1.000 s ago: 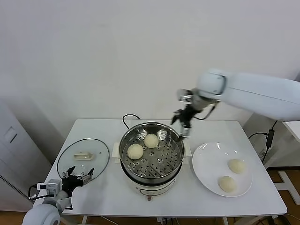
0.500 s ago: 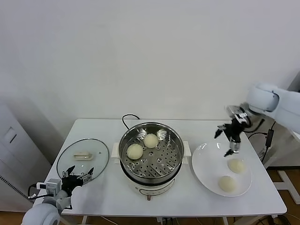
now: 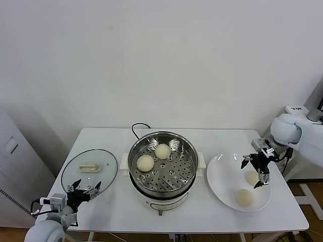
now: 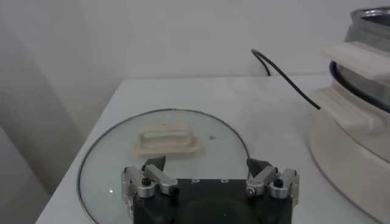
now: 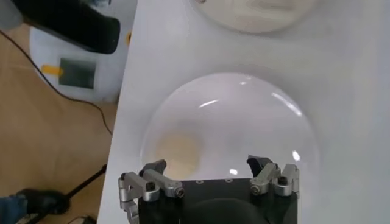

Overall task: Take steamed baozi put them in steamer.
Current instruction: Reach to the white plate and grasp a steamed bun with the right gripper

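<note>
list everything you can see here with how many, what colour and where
baozi in steamer: two, cream-white, on the perforated tray
baozi on plate: two, cream-white, right side
steamer: one, shiny steel on a white base, table centre
plate: one, white, right of the steamer
glass lid: one, clear with beige handle, left of the steamer
cord: one, black, behind the steamer
table: one, white
right gripper: open, above the plate
left gripper: open, parked by the lid

Bright, even overhead light, soft shadows. Glare on steamer (image 3: pixel 161 164) rim and plate (image 5: pixel 231 131). Right wrist view blurry; bun (image 5: pixel 178 150) smeared.
</note>
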